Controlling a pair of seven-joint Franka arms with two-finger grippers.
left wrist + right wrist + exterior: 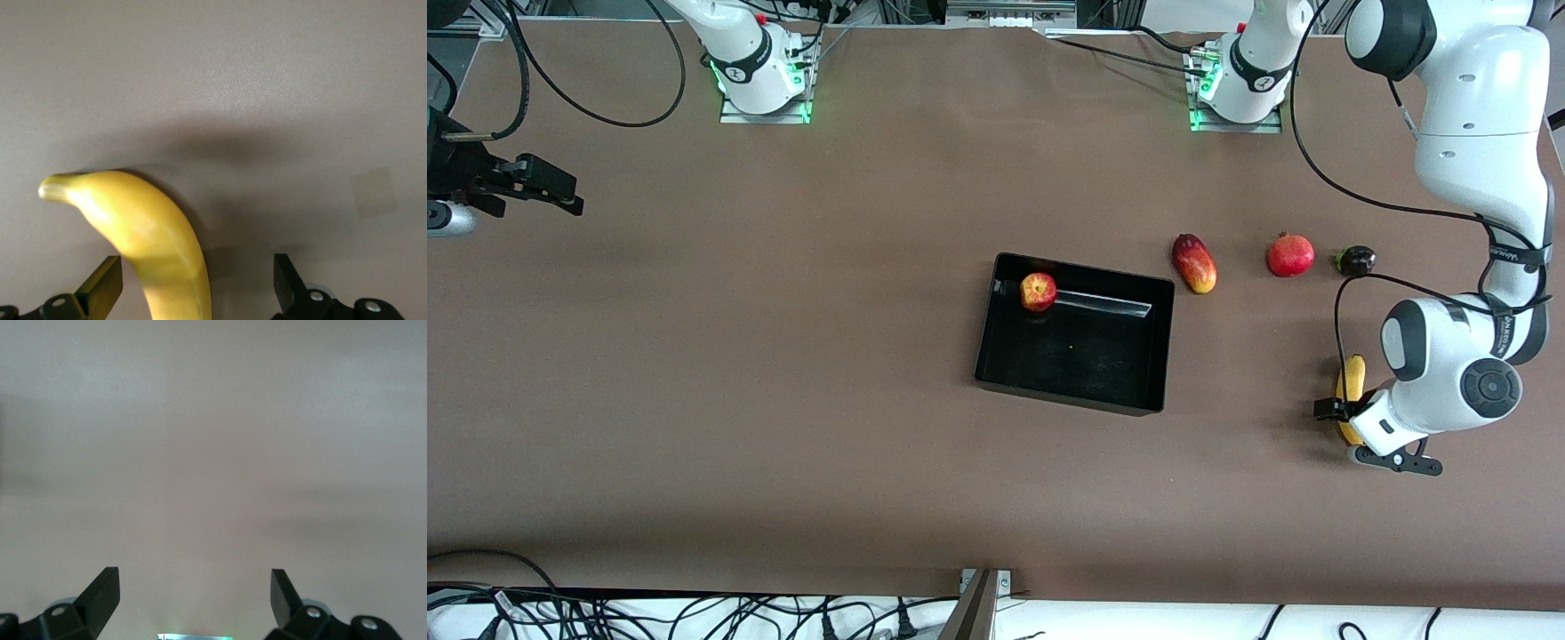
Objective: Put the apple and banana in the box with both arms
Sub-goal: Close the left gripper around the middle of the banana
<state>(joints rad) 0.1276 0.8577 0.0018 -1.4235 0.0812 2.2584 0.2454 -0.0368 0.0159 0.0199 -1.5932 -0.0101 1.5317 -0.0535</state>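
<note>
The apple point(1038, 291), red with yellow patches, lies inside the black box point(1076, 391), in the corner toward the robots' bases and the right arm's end. The yellow banana point(1353, 378) lies on the table toward the left arm's end. My left gripper point(1359, 434) is down over the banana's end nearer the front camera, hiding part of it. In the left wrist view the banana point(147, 233) passes between the open left gripper's point(195, 261) fingers, closer to one finger, with no squeeze. My right gripper point(551, 191) waits at the right arm's end, open point(193, 574) over bare table.
Three other fruits lie in a row between the box and the left arm: an elongated red-yellow one point(1194, 263), a round red one with a crown point(1290, 255), and a small dark one point(1356, 260). A black cable point(1336, 311) loops above the banana.
</note>
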